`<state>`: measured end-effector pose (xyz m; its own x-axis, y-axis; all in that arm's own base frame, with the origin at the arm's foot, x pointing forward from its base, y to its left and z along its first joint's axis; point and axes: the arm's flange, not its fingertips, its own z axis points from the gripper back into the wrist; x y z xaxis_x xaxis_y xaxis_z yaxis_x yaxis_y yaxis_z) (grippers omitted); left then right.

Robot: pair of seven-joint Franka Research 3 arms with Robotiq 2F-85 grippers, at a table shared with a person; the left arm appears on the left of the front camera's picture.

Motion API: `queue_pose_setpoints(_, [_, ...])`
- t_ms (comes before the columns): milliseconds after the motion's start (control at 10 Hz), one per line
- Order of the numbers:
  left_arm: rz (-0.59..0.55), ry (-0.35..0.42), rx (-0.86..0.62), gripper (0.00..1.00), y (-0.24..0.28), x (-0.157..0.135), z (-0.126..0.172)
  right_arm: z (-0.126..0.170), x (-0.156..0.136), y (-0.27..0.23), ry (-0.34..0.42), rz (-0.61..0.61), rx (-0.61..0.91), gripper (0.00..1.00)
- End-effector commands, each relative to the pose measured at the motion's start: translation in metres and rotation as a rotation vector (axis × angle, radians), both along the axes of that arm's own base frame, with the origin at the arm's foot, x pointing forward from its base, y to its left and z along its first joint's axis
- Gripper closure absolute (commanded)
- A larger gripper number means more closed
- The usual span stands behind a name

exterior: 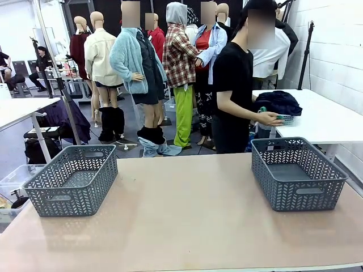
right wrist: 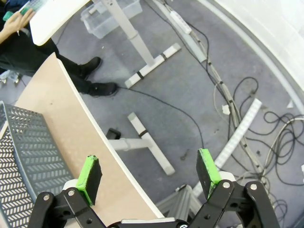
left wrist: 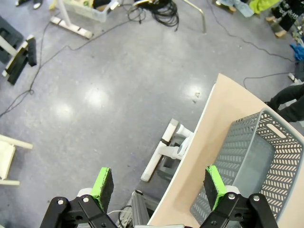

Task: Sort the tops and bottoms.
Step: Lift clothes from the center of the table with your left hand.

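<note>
- L gripper [left wrist: 157,183] is hanging just off the worktop's [exterior: 187,215] left edge, over the floor [left wrist: 95,95]. Its jaws are standing fully apart, w/ nothing btwn the pads.
- R gripper [right wrist: 148,172] is hanging off the right edge likewise, spread wide and gripping nothing.
- L basket [exterior: 74,170] & R basket [exterior: 295,195] are sitting at opposite ends of the worktop, well apart, bare bottoms showing.
- Person [exterior: 232,102] is standing past the far edge, turning to a side table [exterior: 323,122]. They're handling a dark pile [exterior: 278,102] and a teal item [exterior: 285,119]. It's poss. the bottoms, but I can't tell at this range.
- Step in hand, as I'm judging it: waiting for a garment to reach the worktop.
- Doing it well:
  - hold both arms back till the cloth is lying settled;
  - come down on a bunched part, e.g. the waistband, not a loose cord;
  - lift high enough that trailing cloth is clearing the rim;
  - one kind per basket.
</note>
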<state>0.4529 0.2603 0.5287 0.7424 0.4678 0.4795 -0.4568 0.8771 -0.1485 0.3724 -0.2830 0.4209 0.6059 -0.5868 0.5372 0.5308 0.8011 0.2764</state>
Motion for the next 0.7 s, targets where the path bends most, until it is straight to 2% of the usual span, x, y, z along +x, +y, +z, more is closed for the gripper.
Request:
queue_pose_setpoints(0, [-0.004,-0.002,0.011,0.00,-0.0003,-0.0047,-0.0002,0.0011,-0.0040,0.0028,0.001,0.008,-0.022,0.00])
queue_pose_setpoints(600, [-0.004,-0.002,0.011,0.00,-0.0003,-0.0047,-0.0002,0.0011,-0.0040,0.0028,0.001,0.008,-0.022,0.00])
